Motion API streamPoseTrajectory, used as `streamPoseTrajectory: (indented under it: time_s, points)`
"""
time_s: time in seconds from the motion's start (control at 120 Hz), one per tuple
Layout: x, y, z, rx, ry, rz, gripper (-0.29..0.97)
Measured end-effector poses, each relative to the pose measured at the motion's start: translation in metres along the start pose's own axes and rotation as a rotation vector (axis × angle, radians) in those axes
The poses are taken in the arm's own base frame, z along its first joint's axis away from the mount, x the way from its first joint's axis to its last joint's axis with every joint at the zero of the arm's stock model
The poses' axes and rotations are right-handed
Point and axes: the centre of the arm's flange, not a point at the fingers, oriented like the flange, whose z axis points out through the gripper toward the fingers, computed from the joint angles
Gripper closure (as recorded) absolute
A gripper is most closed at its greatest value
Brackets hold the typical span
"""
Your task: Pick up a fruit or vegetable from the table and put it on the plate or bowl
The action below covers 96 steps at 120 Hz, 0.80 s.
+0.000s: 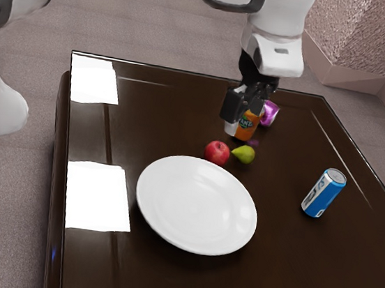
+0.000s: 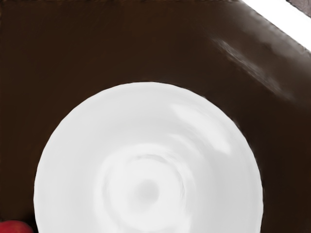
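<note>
Right now the black two-finger gripper (image 1: 244,112) hangs over the dark table (image 1: 303,270); the round red apple (image 1: 217,151) rests between it and the white ceramic plate (image 1: 170,211). Open or closed, I cannot tell.

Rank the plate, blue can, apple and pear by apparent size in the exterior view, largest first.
1. the plate, by far
2. the blue can
3. the apple and the pear, too alike to rank
</note>
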Motion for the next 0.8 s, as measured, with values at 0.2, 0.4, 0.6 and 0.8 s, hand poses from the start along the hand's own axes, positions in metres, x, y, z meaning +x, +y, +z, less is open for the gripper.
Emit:
streamPoseTrajectory:
  time_s: [0.2,0.4,0.6,0.8]
  points:
    - [-0.171,-0.272,0.139,-0.188,0.004,-0.231,0.03]
    - [-0.203,-0.308,0.207,-0.158,-0.084,-0.312,0.03]
    - [-0.167,-0.283,0.232,-0.148,-0.043,-0.328,0.02]
    - [-0.116,-0.254,0.231,-0.147,-0.013,-0.365,0.02]
